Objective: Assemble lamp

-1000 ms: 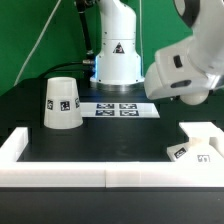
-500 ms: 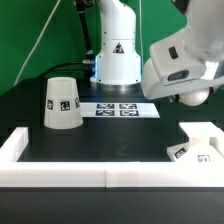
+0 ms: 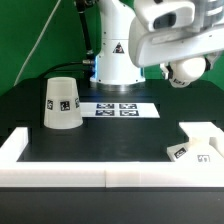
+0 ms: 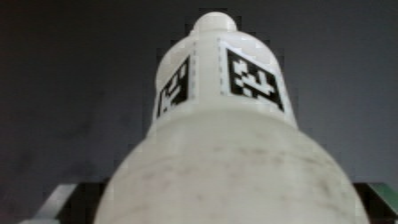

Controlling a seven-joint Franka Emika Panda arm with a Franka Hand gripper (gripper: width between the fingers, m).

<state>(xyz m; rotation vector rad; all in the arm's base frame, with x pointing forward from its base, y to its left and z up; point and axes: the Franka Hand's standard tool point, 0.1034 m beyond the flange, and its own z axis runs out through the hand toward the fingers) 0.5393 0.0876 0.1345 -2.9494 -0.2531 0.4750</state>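
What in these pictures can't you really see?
Exterior view: the base is cut off by the right edge.
Exterior view: the arm hides most of the bulb; only its round head shows.
Wrist view: the bulb fills the frame, hiding whatever lies beyond it.

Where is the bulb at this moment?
The bulb is held in the jaws of the gripper, off the table, at the exterior view's upper right; the base lies lower on that side.
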